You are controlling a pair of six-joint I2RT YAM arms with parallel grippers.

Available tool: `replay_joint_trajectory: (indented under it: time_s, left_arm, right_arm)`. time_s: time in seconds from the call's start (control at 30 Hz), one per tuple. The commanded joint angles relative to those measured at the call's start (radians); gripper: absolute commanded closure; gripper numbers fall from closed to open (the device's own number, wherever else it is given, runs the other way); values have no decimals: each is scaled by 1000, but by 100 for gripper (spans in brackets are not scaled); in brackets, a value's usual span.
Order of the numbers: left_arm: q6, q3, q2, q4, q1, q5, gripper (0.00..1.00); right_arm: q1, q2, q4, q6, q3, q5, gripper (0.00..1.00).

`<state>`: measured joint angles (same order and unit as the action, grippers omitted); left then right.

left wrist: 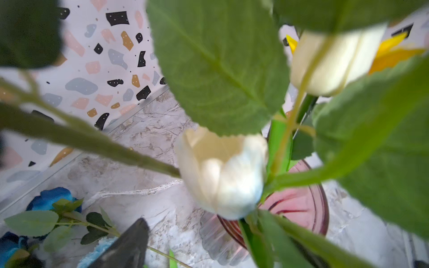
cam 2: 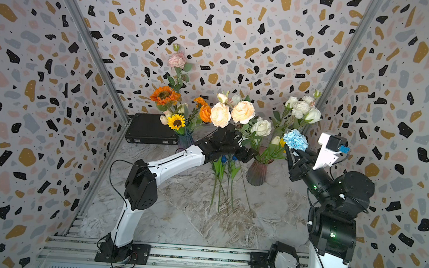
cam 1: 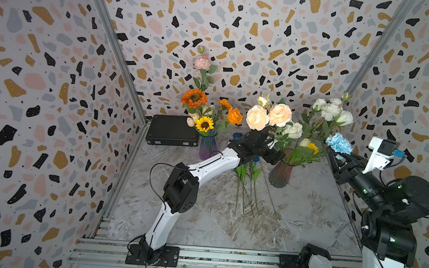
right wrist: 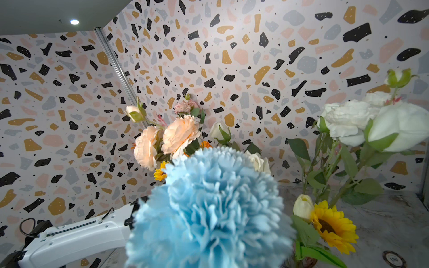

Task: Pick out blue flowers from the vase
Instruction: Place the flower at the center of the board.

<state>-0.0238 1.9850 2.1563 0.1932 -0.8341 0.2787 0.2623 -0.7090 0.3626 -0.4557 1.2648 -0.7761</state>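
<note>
Terrazzo-print walls [cam 1: 243, 24] on three sides, aluminium posts [cam 1: 111, 40] at the corners. Marble-look table [cam 1: 292, 224] under left tool [cam 1: 269, 150]. Black case [cam 1: 172, 134] flat on table, beyond and left of that tool, by a corner. Round ceiling light [right wrist: 74, 22], lit.

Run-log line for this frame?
right gripper: jaws shut on pale blue carnation | left gripper: by pink vase | blue flowers: lying on table

Twin overhead views, same scene, wrist cameras amid flowers [left wrist: 222, 174]
</note>
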Motion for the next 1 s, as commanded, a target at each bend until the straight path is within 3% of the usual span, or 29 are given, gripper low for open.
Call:
replay_joint_trajectory:
  time_s: [0.0, 0.2, 0.4, 0.8, 0.97]
  left_arm:
    - [44, -20, -44, 19, 4, 79, 1]
    - [83, -34, -100, 107, 6, 100, 1]
    - [84, -175, -177, 52, 6, 84, 1]
    - [83, -220, -175, 167, 31, -25, 1]
    - [73, -313, -213, 151, 51, -63, 1]
  right_arm:
    - [-6, 15, -13, 10, -11, -17, 78]
    - [-14, 3, -4, 27, -1, -14, 78]
    - [-15, 3, 6, 34, -29, -16, 78]
    - [-17, -9, -40, 12, -112, -51, 78]
    - [-25, -12, -49, 8, -149, -74, 78]
